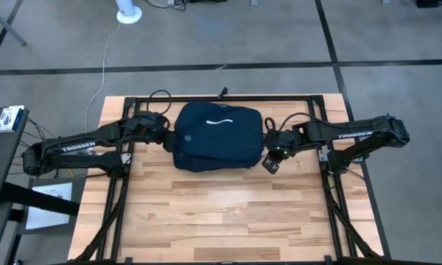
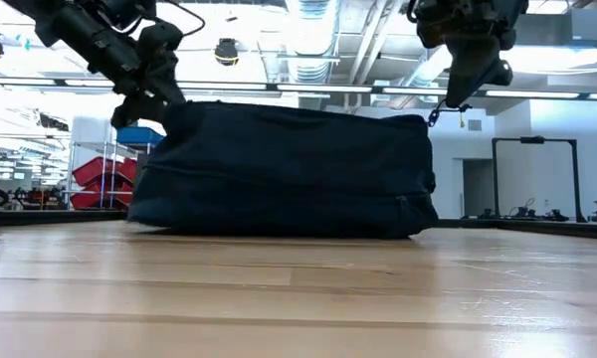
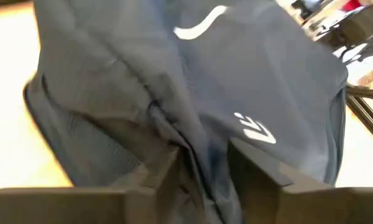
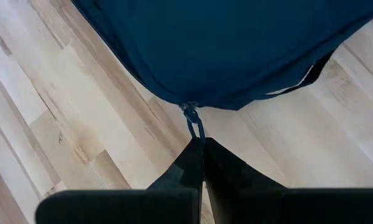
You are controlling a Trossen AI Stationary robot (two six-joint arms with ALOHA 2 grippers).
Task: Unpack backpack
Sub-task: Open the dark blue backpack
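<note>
Bright ceiling strip lights [image 2: 308, 40] glared white in the low view and left the backpack [image 2: 284, 169] a dark, backlit mass, while even light overhead cast soft shadows, and the left wrist view was smeared by blur.

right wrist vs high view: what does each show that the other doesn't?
Right wrist only: the right gripper shut on the zipper pull at the backpack's edge.
High view only: the left gripper at the backpack's opposite side, the bag's white stripe and logo, and both arms reaching in over the table.
Both: the navy backpack lying on the wooden table.
</note>
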